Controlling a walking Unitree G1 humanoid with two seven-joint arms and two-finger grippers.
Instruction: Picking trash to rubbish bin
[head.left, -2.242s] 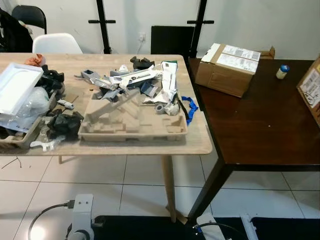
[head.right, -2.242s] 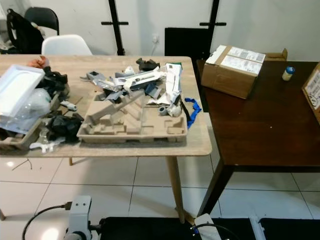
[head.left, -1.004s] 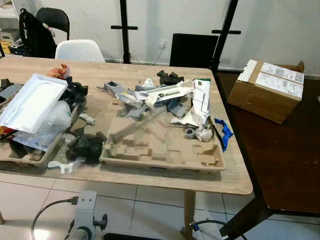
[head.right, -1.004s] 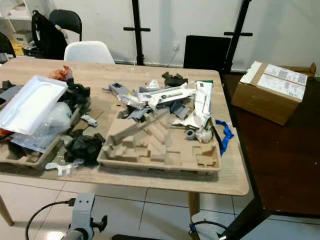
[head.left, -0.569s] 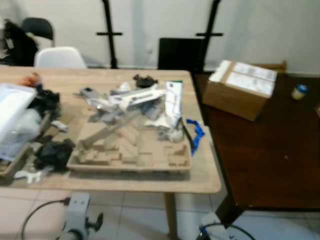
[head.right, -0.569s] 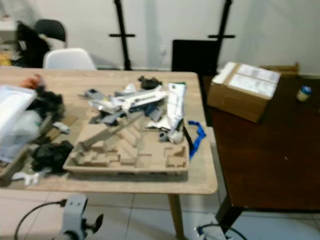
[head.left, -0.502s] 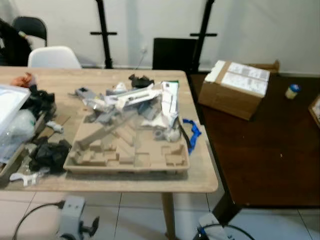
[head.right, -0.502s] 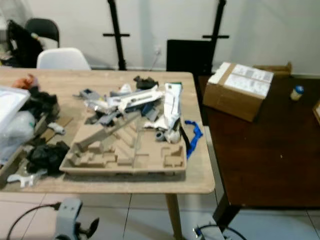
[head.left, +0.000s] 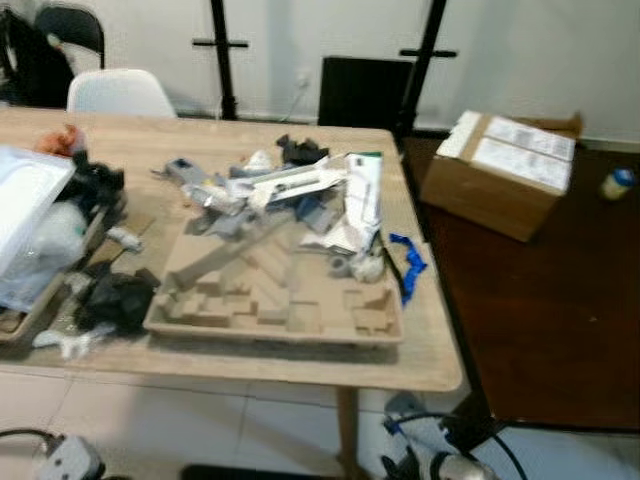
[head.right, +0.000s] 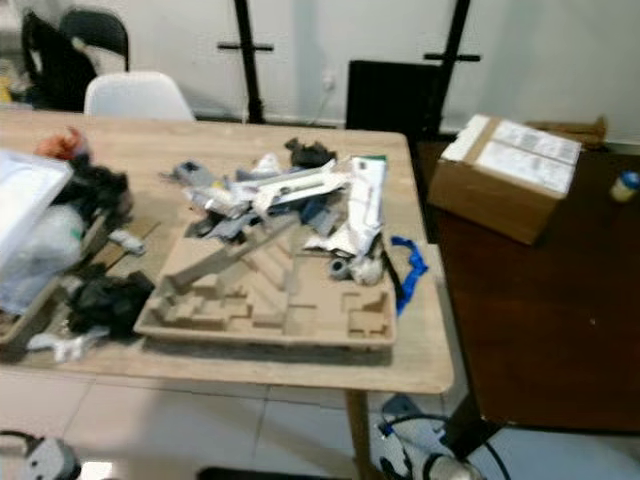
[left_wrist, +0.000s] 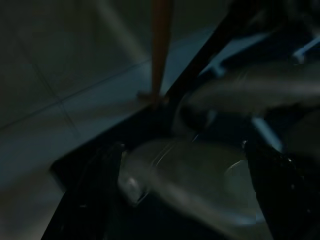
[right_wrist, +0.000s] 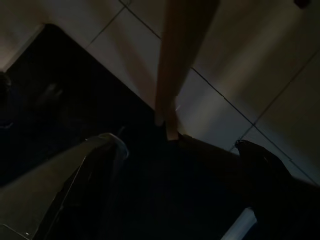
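A light wooden worktop (head.right: 200, 375) carries a moulded cardboard tray (head.right: 265, 300) near its front edge. Behind the tray lies a heap of grey and white scraps (head.right: 285, 195), with a blue strap (head.right: 408, 268) at its right. A black crumpled lump (head.right: 98, 298) sits just left of the tray. On the dark table (head.right: 545, 330) beside it stands a cardboard box (head.right: 505, 190). A white chair (head.right: 135, 98) stands behind.

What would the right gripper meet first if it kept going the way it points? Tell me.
Probably the tiled floor beside the wooden table leg. The right wrist view looks down at both, but it is dark and depth is unclear.
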